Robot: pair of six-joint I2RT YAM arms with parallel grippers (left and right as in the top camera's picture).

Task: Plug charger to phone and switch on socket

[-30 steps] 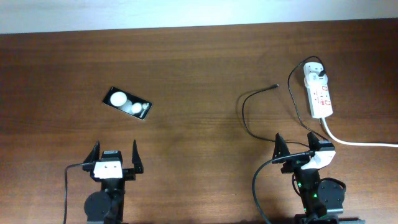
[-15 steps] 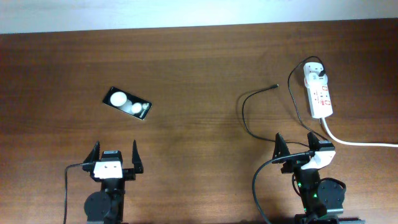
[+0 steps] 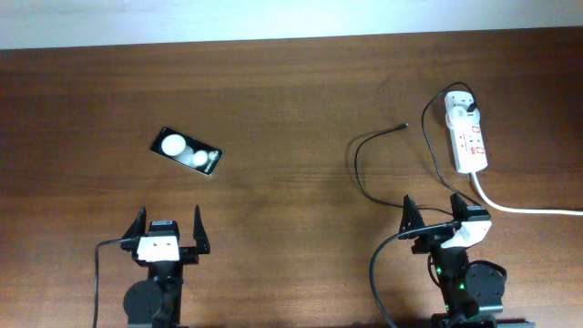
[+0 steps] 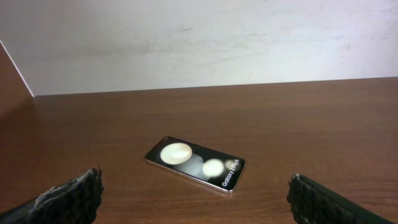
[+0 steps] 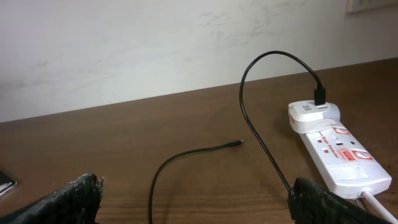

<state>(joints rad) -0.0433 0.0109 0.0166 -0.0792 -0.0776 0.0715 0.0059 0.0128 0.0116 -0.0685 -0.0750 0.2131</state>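
The black phone (image 3: pixel 187 151) lies flat on the table's left half, screen up with two round white reflections; it also shows in the left wrist view (image 4: pixel 195 163). The thin black charger cable (image 3: pixel 362 157) loops from its connector tip (image 3: pixel 404 127) to the white plug (image 3: pixel 461 107) seated in the white socket strip (image 3: pixel 467 137). In the right wrist view the cable (image 5: pixel 186 155), its tip (image 5: pixel 237 144) and the socket (image 5: pixel 336 152) show. My left gripper (image 3: pixel 168 231) is open and empty, near the front edge, short of the phone. My right gripper (image 3: pixel 435 211) is open and empty, near the cable's loop.
A thick white cord (image 3: pixel 524 209) runs from the socket's near end off the right edge. A white wall (image 4: pixel 199 37) stands behind the table's far edge. Each arm's own thick black cable (image 3: pixel 378 273) hangs by its base.
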